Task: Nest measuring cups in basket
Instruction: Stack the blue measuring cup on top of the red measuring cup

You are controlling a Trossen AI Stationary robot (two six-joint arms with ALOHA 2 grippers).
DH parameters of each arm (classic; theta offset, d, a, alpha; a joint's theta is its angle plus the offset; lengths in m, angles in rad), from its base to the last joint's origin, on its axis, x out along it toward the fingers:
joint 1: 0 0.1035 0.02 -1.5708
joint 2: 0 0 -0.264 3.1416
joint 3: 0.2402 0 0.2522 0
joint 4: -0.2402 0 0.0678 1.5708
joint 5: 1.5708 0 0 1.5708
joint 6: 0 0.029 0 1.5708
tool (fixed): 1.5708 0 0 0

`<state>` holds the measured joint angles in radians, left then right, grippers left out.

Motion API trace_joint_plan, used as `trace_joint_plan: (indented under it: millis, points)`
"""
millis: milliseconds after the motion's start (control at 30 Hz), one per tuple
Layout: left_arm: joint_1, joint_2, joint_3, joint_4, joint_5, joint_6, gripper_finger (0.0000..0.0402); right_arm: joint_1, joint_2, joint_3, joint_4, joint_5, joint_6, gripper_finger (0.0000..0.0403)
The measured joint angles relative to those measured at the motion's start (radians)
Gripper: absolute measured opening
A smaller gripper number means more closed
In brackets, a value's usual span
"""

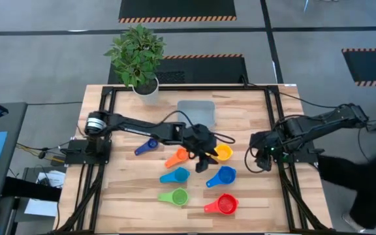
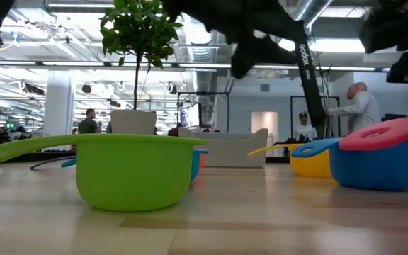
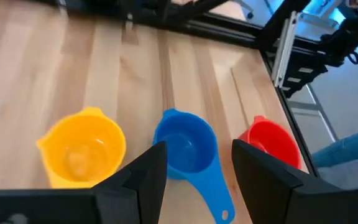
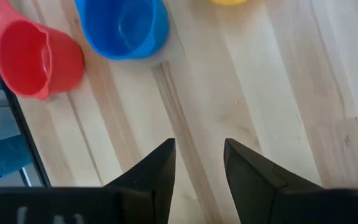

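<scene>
Bright, even overhead light; soft shadows; the near green cup [image 2: 133, 172] looms large, ceiling lamps glaring behind.

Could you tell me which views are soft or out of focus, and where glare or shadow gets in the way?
Low view: the green cup up close is sharp, the room behind softer, ceiling lights glaring, the arms overhead mere silhouettes. Left wrist view: the left gripper is blurred; the blue cup is clearer. Right wrist view: the right gripper is soft too. High view: even light, little shadow.
</scene>
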<state>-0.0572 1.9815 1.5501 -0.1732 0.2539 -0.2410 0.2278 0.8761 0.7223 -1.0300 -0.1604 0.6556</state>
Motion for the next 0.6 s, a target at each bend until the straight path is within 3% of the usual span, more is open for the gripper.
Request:
trace_joint_plan:
  millis: [300,467,600]
  points:
    - [-0.044,0.178,0.187,-0.069,-0.028,-0.179,0.0169,0.037,0.0,0.0,-0.014,0.001,0.002,0.0161]
    - [-0.084,0.234,0.315,-0.271,-0.173,-0.191,0.0169,0.052,0.0,0.0,-0.019,0.002,0.013,0.0155]
    - [-0.1,0.237,0.354,-0.333,-0.28,-0.233,0.0169,0.073,0.0,0.0,-0.025,0.003,0.018,0.0152]
